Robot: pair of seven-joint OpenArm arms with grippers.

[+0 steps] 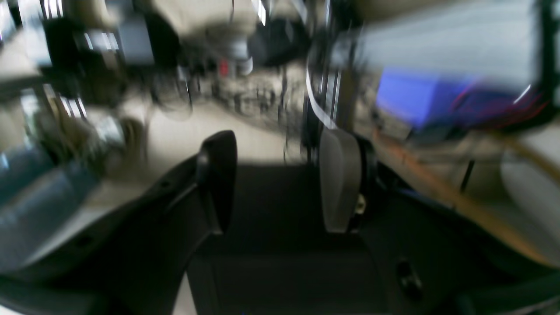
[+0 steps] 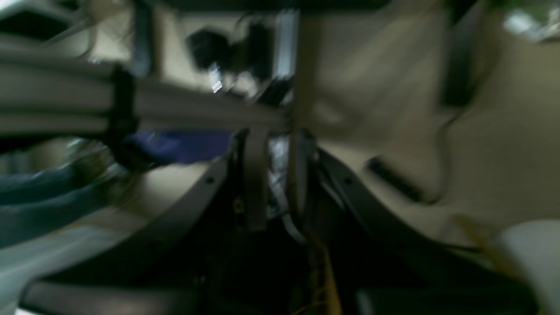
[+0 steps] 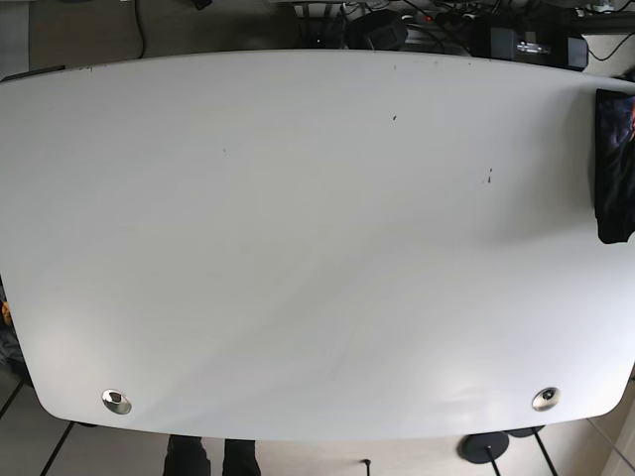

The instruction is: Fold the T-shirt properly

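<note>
White surface (image 3: 298, 238) fills the base view, bare except for two metal discs (image 3: 116, 401) near its front corners and a few small dark specks. No legible writing appears. Cables (image 3: 437, 20) and dark gear crowd the floor beyond the far edge. T-shirt (image 3: 615, 164): dark, folded, lying at the surface's right edge, partly cut off. Left hand (image 1: 280, 179): fingers apart, holding nothing. Right hand (image 2: 273, 175): fingers nearly together with a narrow gap; both wrist views blurred.
</note>
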